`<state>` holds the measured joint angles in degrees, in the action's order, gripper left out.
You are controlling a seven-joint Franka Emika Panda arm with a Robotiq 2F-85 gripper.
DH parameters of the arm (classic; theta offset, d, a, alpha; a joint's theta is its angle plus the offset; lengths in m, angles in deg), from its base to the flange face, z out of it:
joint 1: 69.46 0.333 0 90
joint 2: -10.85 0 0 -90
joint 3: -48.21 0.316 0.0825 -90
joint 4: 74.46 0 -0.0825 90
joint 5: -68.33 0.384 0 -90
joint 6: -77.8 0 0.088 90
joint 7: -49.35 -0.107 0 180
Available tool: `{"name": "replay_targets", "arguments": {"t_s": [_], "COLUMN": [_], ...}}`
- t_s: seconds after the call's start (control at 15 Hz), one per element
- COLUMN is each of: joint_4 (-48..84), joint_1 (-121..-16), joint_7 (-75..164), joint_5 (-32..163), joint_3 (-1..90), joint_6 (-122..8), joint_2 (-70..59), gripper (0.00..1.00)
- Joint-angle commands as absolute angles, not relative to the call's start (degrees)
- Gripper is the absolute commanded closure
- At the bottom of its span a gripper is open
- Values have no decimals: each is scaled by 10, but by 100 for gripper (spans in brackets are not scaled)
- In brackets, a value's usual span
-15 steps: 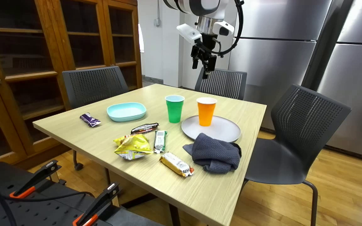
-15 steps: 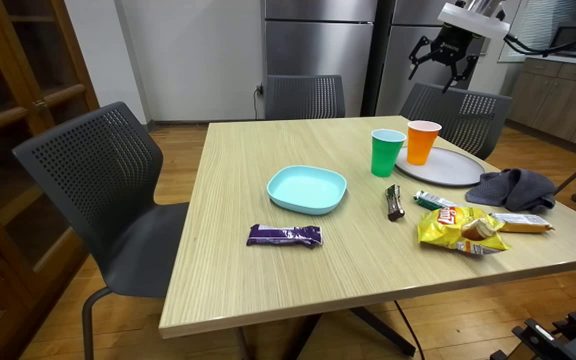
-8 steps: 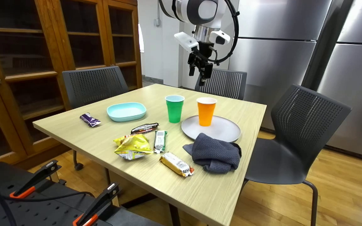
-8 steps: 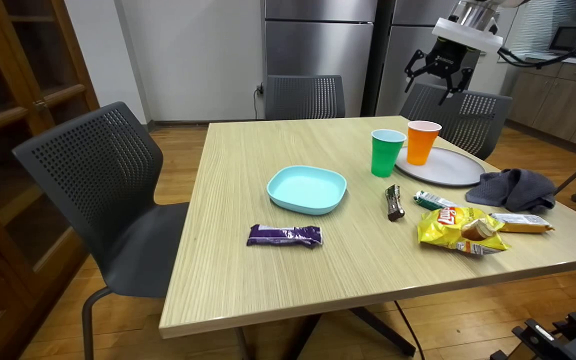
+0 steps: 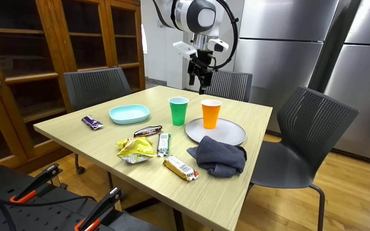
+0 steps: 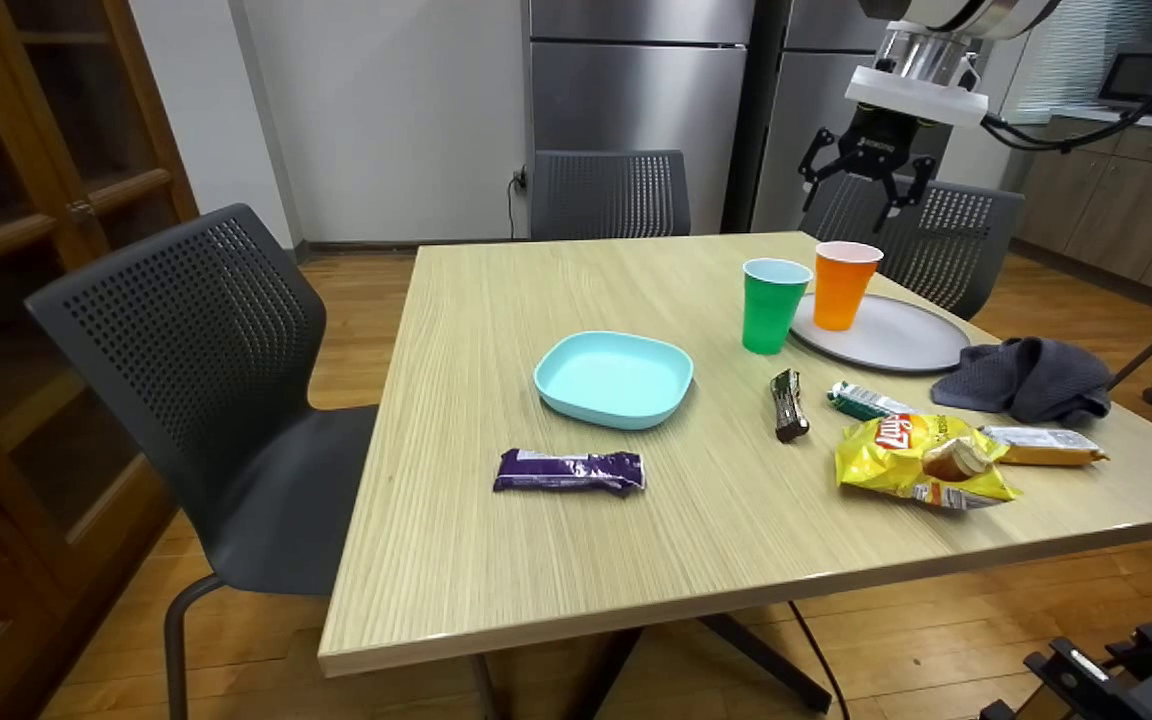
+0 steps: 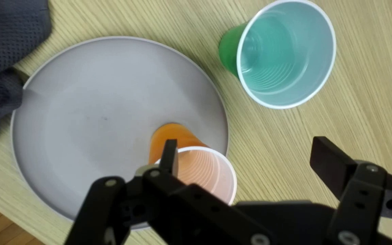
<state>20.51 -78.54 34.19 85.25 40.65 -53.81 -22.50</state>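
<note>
The orange cup (image 5: pixel 211 115) stands upright on the grey plate (image 5: pixel 232 131), off-centre and toward the plate's edge. Its long axis is vertical, with the wide, pale-lined mouth facing up and the narrower base down. In the wrist view that axis lies aslant: the mouth faces the camera and the base shows toward the middle of the plate. One finger of the claw (image 6: pixel 844 216) covers part of the rim there, but in both exterior views the fingertips are above the cup and apart from it. The claw points down, its two fingers spread wide, gripping nothing.

Just beside the plate, the green cup (image 7: pixel 286 54) also stands mouth up on the worktop (image 6: pixel 556 560). The dark cloth (image 5: pixel 222 157) lies crumpled against the plate, overlapping its rim.

Farther out lie a gold bar (image 5: pixel 180 167) near the cloth, a green-and-white bar (image 5: pixel 163 144), a yellow chip bag (image 5: pixel 136 150) and a dark-wrapped bar (image 5: pixel 148 131). The turquoise dish (image 6: pixel 616 380) sits well apart from the plate, with the purple bar (image 6: pixel 568 470) near it. Grey chairs (image 5: pixel 313 131) stand around the worktop, with steel refrigerators (image 5: pixel 281 80) behind.
</note>
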Motion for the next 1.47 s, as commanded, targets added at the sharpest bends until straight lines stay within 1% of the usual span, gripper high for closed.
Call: {"name": "replay_targets", "arguments": {"t_s": [0.0, 1.27, 1.33, 1.4], "joint_4": [225, 229, 229, 229], "joint_1": [-770, -742, -742, -742], "joint_7": [321, 329, 331, 332], "joint_5": [821, 796, 796, 796], "joint_3": [400, 407, 408, 408], "joint_6": [-543, -569, -570, -572], "joint_2": [-219, -272, -273, -274], "gripper": [0, 0, 22, 26]}}
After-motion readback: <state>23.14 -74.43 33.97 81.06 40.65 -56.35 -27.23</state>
